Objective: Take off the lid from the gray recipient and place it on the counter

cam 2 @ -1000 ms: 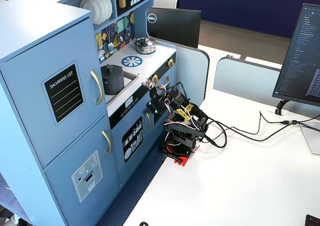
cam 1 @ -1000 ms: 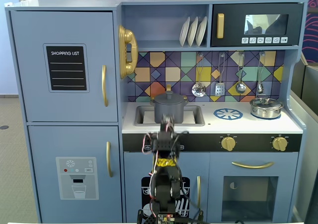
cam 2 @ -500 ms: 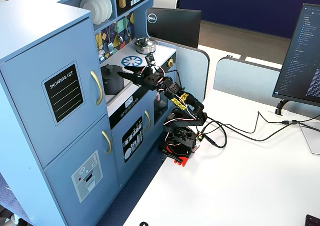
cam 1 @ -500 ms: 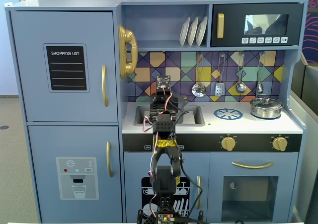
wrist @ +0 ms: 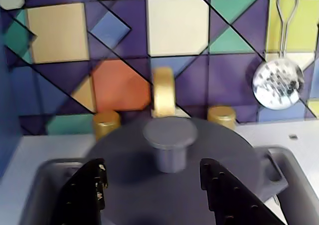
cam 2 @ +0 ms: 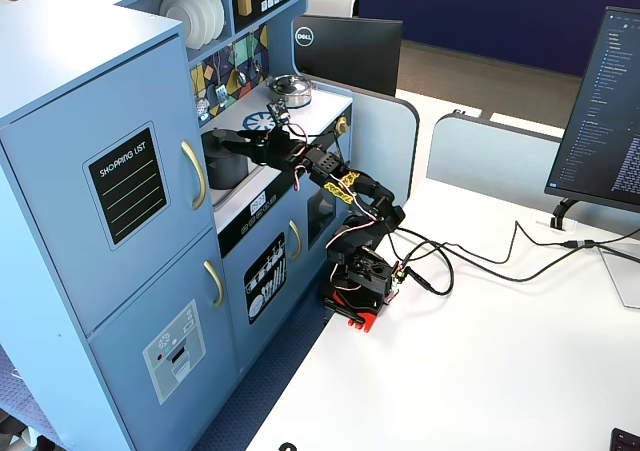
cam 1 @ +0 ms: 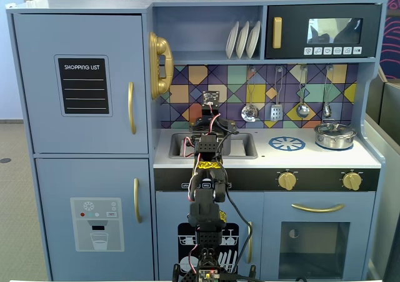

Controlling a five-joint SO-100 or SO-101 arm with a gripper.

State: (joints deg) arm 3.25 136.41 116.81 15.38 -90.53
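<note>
Wrist view: gripper (wrist: pixel 152 177) open, fingers either side of the lid (wrist: pixel 174 177); the knob (wrist: pixel 170 141) sits at 12 o'clock, just ahead, not yet between tips.

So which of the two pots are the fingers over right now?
The matte gray pot in the sink, its lid between the open fingers. The shiny silver pot sits far right.

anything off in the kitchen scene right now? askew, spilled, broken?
Nothing stands out. The lid sits flat on the gray pot in the sink cutout, the open gripper is just short of its knob, the silver pot is upright on the counter, and the plates and utensils are in order.
</note>
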